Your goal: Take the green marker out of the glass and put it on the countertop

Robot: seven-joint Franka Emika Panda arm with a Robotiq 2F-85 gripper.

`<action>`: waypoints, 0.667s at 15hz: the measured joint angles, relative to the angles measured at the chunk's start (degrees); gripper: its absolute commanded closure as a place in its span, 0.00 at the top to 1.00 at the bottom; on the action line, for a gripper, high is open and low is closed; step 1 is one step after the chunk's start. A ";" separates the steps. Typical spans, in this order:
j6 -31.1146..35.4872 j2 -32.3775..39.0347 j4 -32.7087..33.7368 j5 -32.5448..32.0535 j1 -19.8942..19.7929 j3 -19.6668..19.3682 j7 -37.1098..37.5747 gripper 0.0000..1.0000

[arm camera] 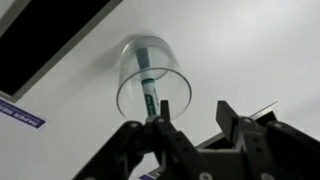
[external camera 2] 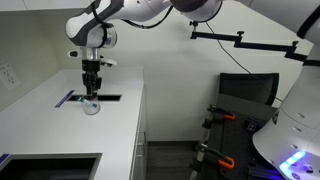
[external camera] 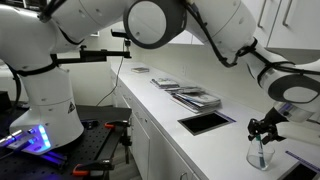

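The glass (arm camera: pixel 172 62) stands upright on the white countertop (arm camera: pixel 255 45) beside the dark rectangular cut-out (arm camera: pixel 40 40). The green marker (arm camera: pixel 148 88) leans inside it, its upper end poking past the rim close to one finger. My gripper (arm camera: pixel 196 125) is open and hovers just above the glass; it grips nothing. In both exterior views my gripper (external camera: pixel 263 128) (external camera 2: pixel 92 86) points down at a slant over the glass (external camera: pixel 259 156) (external camera 2: pixel 91 106). The marker (external camera: pixel 261 150) shows as a thin stick inside.
Several booklets (external camera: pixel 196 97) lie on the countertop (external camera: pixel 160 100) beyond the cut-out (external camera: pixel 205 122). A blue-labelled strip (arm camera: pixel 15 112) lies next to the glass. A second recess (external camera 2: pixel 50 165) sits at the counter's near end. The counter edge (external camera 2: pixel 140 120) drops towards a chair (external camera 2: pixel 245 95).
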 measured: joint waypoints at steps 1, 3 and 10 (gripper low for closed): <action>-0.40 0.61 1.04 0.37 0.00 0.07 0.00 0.59; -1.29 2.03 3.16 1.05 0.03 0.08 0.00 0.62; -3.08 7.73 10.43 1.32 0.86 0.17 -1.40 0.61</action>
